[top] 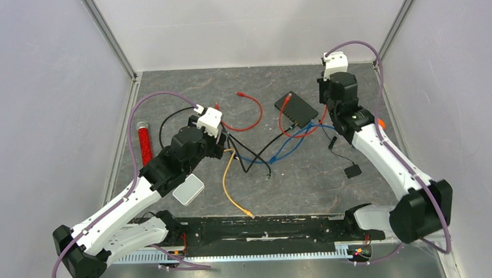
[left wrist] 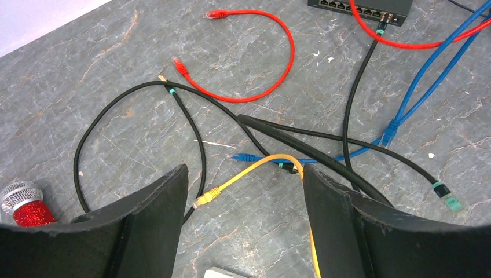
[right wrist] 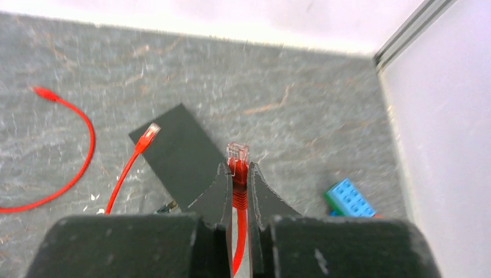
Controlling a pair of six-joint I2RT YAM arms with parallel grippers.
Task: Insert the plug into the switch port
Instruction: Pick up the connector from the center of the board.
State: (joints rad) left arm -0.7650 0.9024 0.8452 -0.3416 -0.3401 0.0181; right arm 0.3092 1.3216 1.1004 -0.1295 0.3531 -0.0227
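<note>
Red plug (right wrist: pixel 237 155) pinched in right gripper (right wrist: pixel 238 169), whose fingers (right wrist: pixel 215 194) partly hide the switch (right wrist: pixel 173 152); left gripper (left wrist: pixel 244 174) gapes empty.

Bright even light, right wrist view blurred

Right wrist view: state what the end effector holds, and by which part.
The right end effector is shut on the red cable, gripping it just behind its clear plug, which sticks out past the fingertips.
</note>
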